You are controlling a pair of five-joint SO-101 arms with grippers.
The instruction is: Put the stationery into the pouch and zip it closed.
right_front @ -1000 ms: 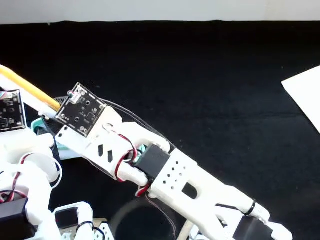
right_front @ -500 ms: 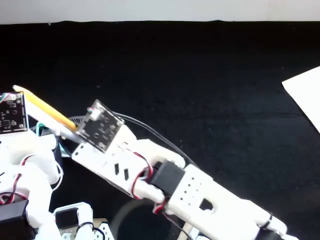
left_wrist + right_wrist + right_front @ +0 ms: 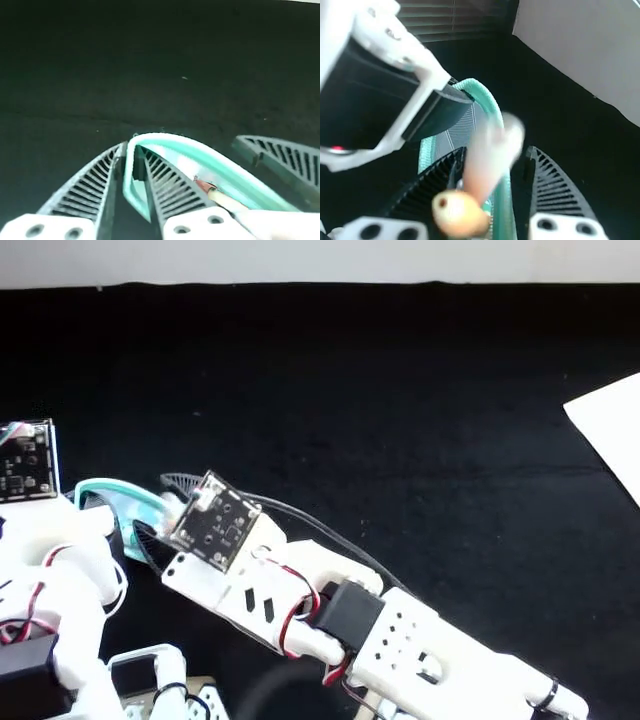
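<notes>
The teal-rimmed pouch (image 3: 105,490) is found at the left of the black table (image 3: 400,390), its rim clenched between the left gripper's (image 3: 131,150) fingers. A blurred pencil (image 3: 460,212) is seen at the pouch mouth, between the spread, released jaws of the right gripper (image 3: 495,150). A white sheet (image 3: 610,430) is laid well apart.
</notes>
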